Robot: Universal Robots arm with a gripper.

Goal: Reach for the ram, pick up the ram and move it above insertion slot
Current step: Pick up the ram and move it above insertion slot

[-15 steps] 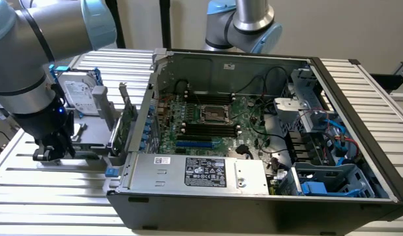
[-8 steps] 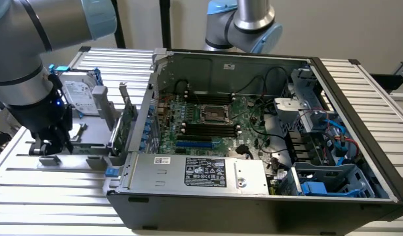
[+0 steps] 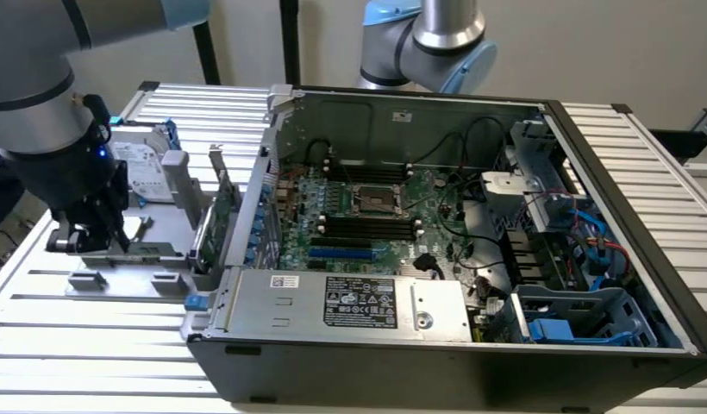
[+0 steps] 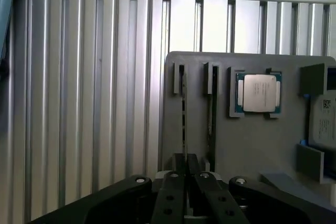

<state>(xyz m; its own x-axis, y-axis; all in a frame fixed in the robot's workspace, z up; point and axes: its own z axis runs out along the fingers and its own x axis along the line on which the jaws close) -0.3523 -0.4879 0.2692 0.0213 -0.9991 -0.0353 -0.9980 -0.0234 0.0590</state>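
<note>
One thin stick stands on edge in the grey holder [image 4: 252,145]. My pincer [image 4: 186,184] is low over it with the ram [image 4: 184,103], and the other stick [image 4: 211,103] is just beside it. My pincer is pinching the ram. A processor [image 4: 258,93] lies in the next pocket. The holder sits on the slatted table [image 4: 79,103], to the exterior view's left of the open computer case [image 3: 446,345], whose memory slots [image 3: 371,226] are well apart from the ram.
</note>
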